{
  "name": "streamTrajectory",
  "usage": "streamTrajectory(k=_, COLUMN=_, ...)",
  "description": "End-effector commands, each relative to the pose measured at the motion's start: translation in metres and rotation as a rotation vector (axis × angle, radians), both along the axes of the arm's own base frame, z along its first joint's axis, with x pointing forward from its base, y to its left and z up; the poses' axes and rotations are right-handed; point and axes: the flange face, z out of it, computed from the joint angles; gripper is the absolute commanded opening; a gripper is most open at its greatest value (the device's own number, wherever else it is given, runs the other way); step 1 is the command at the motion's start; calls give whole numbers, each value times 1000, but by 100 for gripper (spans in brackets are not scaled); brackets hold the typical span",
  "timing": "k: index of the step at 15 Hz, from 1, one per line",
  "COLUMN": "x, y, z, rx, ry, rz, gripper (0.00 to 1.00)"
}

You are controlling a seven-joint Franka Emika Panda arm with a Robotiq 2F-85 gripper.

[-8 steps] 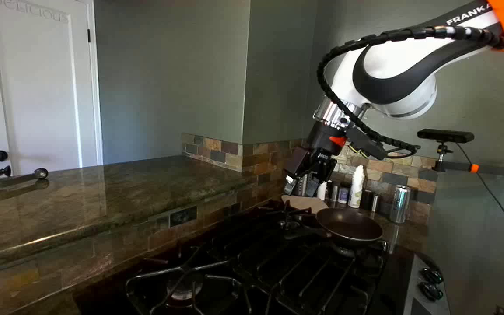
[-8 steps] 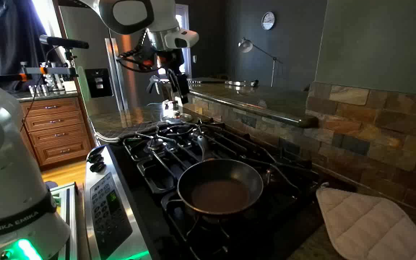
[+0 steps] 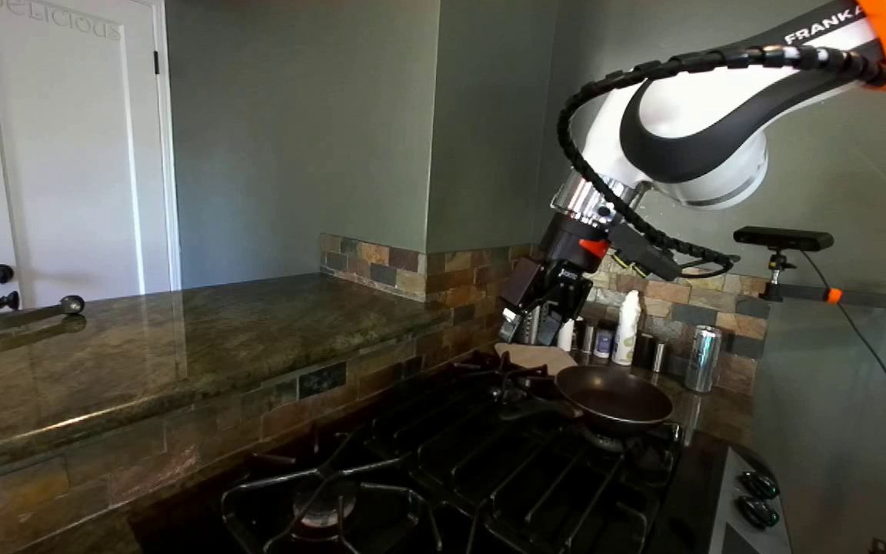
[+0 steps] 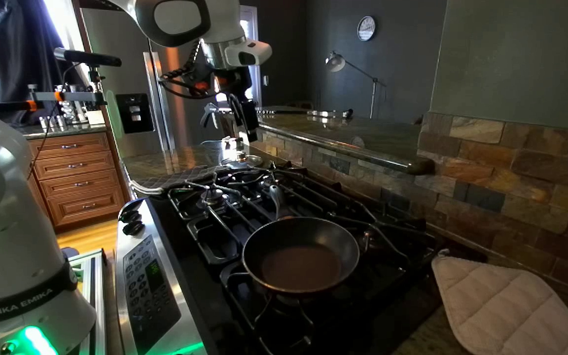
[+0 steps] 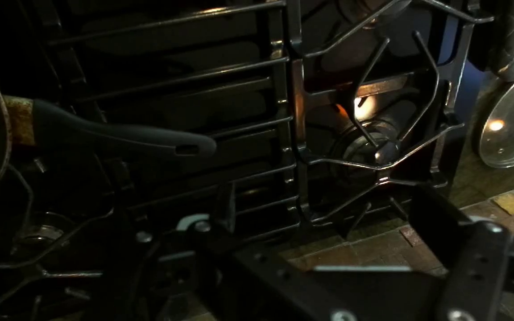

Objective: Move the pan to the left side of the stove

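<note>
In an exterior view, the round, shallow, dark grey-black frying pan, brownish inside, shiny-rimmed, rests on the near end of the black gas stove; its grey handle runs far, roughly towards the black two-fingered end effector hovering beyond, spread wide and empty in the wrist view.

Below the jaws, one pan, one stove, one lid and one pot holder are sitting. Well apart from the jaws, one fridge, four drawers, one clock and one lamp are showing in an exterior view.
</note>
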Motion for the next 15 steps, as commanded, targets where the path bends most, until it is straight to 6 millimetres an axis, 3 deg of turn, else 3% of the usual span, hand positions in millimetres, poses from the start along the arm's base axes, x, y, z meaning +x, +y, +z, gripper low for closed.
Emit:
streamTrajectory(k=1, x=3, y=-31, z=-11, rx=-20, ry=26, rz=-181, gripper=100)
streamTrajectory(k=8, x=-8, y=-131, z=-39, rx=-94, ry=142, rz=-525, gripper=100)
streamTrajectory(k=15, x=-30, y=-189, z=-87, rx=-130, ry=339, rz=-807, gripper=100)
